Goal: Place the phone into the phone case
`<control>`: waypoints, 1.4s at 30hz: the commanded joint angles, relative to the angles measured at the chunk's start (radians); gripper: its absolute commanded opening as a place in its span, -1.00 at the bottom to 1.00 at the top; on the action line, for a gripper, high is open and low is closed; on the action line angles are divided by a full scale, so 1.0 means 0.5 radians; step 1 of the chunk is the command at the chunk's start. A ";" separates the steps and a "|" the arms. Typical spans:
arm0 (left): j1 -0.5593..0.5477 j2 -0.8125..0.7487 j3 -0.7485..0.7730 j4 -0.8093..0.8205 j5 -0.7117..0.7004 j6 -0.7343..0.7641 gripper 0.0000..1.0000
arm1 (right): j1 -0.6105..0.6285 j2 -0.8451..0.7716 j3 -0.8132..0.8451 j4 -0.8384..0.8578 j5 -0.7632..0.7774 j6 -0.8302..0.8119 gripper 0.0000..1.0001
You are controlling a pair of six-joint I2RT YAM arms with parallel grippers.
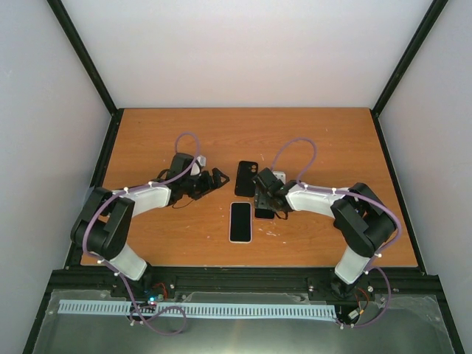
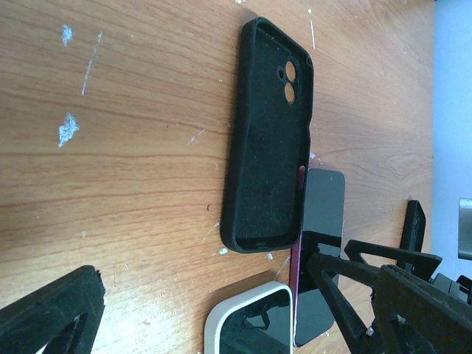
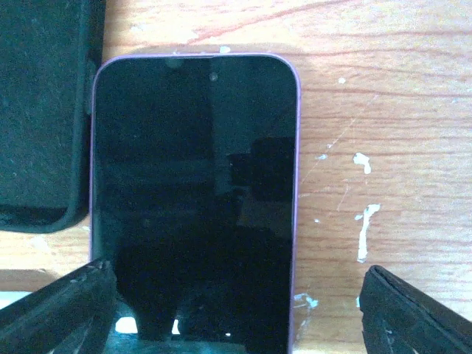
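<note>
A black phone case (image 1: 245, 178) lies open side up at mid-table; it also shows in the left wrist view (image 2: 269, 140) and at the left edge of the right wrist view (image 3: 44, 110). A purple-edged phone (image 3: 195, 199) lies screen up just right of it, also seen in the left wrist view (image 2: 322, 221). My right gripper (image 1: 264, 200) is open, its fingers (image 3: 59, 310) either side of that phone's near end. A white-edged phone (image 1: 240, 221) lies nearer me. My left gripper (image 1: 219, 177) is open and empty, left of the case.
The wooden table (image 1: 324, 140) carries white scuff marks (image 3: 365, 221). Black frame rails (image 1: 92, 70) and white walls close in the sides and back. The white-edged phone also shows in the left wrist view (image 2: 251, 324), close to the purple phone.
</note>
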 commanded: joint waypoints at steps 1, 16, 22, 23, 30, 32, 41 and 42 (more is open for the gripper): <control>0.020 -0.060 -0.008 -0.006 -0.036 0.023 0.99 | 0.016 0.031 0.084 -0.026 -0.028 -0.032 0.84; 0.035 -0.048 -0.032 0.016 -0.015 0.030 0.99 | 0.063 0.264 0.239 -0.199 0.012 -0.040 0.86; 0.038 -0.049 -0.032 0.011 -0.018 0.030 0.99 | 0.071 0.366 0.277 -0.323 0.088 -0.061 0.74; 0.038 -0.048 -0.031 0.011 -0.019 0.030 0.99 | 0.072 0.382 0.283 -0.337 0.102 -0.061 0.72; 0.042 -0.044 -0.027 0.011 -0.021 0.020 0.99 | 0.072 0.322 0.205 -0.220 0.065 -0.077 0.48; 0.040 -0.039 -0.027 0.016 -0.009 0.020 0.99 | 0.071 0.304 0.199 -0.209 0.078 -0.087 0.42; 0.072 0.015 -0.031 0.095 0.141 -0.006 0.99 | 0.063 0.146 0.188 -0.212 0.144 -0.112 0.26; 0.090 0.034 -0.026 0.102 0.172 -0.015 0.98 | 0.060 0.119 0.191 -0.210 0.146 -0.118 0.26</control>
